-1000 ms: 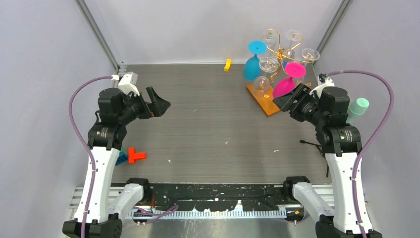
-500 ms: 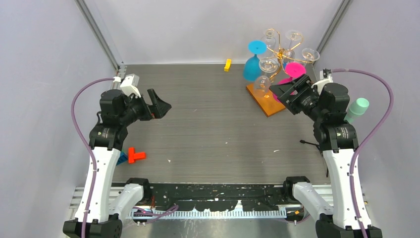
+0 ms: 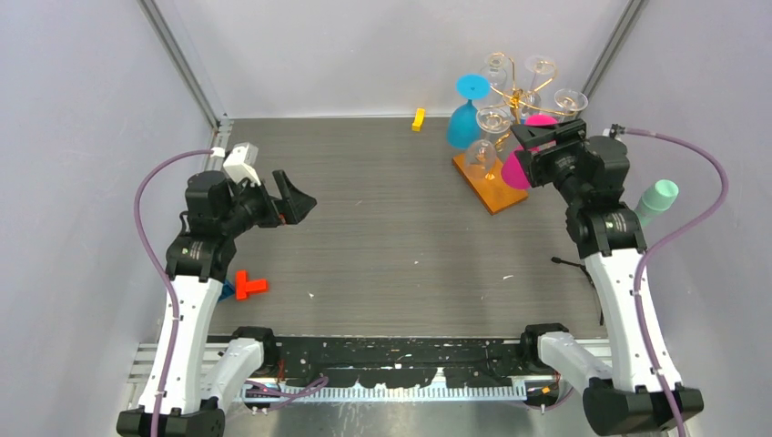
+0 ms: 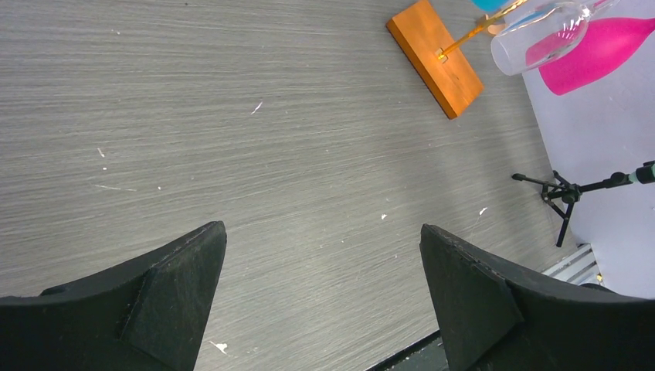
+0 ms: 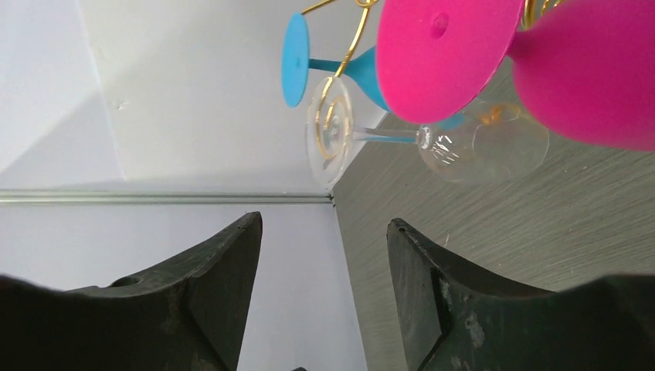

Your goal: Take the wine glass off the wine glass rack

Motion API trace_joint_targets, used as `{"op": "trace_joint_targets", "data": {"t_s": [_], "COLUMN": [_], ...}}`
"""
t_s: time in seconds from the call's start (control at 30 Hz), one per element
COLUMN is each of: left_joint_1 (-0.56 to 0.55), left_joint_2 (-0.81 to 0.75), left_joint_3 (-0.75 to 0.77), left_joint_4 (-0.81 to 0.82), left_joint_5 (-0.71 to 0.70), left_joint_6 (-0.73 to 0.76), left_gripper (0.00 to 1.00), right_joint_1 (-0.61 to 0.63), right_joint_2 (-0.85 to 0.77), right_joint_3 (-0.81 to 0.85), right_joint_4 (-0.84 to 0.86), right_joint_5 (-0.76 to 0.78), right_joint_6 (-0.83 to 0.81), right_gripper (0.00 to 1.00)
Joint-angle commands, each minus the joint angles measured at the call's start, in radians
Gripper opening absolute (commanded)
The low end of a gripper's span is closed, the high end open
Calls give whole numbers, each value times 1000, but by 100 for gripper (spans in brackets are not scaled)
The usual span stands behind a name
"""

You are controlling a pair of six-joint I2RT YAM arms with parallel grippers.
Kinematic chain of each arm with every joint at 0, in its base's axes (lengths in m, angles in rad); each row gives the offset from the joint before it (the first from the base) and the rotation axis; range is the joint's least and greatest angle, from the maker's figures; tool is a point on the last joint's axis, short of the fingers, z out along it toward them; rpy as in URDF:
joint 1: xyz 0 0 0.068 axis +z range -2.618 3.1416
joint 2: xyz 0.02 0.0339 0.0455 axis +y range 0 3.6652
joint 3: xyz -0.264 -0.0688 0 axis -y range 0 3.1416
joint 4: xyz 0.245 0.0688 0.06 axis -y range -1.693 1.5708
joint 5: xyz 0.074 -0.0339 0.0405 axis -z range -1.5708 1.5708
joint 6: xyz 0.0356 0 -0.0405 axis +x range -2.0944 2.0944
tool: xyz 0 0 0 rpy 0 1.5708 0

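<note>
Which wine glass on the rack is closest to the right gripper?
The pink wine glass, just ahead of the right gripper; the blue glass and the clear glasses hang farther away.

The table [image 3: 382,209] is matt grey with a fine wood grain. The wine glass rack [image 3: 517,93] is glossy gold metal wire on a smooth orange-brown wooden base [image 4: 436,58]. The pink wine glass [image 5: 595,69] looks opaque and matt, the clear wine glass [image 5: 483,147] transparent and glossy. The right claw [image 5: 324,224] has matt black, faintly grainy fingers [image 5: 208,294].
</note>
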Motion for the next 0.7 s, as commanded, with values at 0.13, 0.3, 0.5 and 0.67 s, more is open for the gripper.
{"op": "trace_joint_targets", "data": {"t_s": [0.13,0.3,0.5,0.67], "left_joint_1": [-3,-3,-2,-3], "left_joint_2": [-10,-12,-15,-16], "left_joint_3": [-21,-30,-33,-39], "left_joint_4": [75,79,80,84], "left_joint_5": [25,28,28,28], "left_joint_6": [-10,-11,-11,-12], "left_gripper": [100,100,100,100], "right_joint_1": [99,131,142,145], "right_joint_2": [131,163,184,195], "right_joint_3": [69,65,69,74], "right_joint_4": [58,109,123,117], "right_joint_5": [125,166,221,280], "right_joint_6": [14,13,19,25], "right_gripper": [65,63,59,50]}}
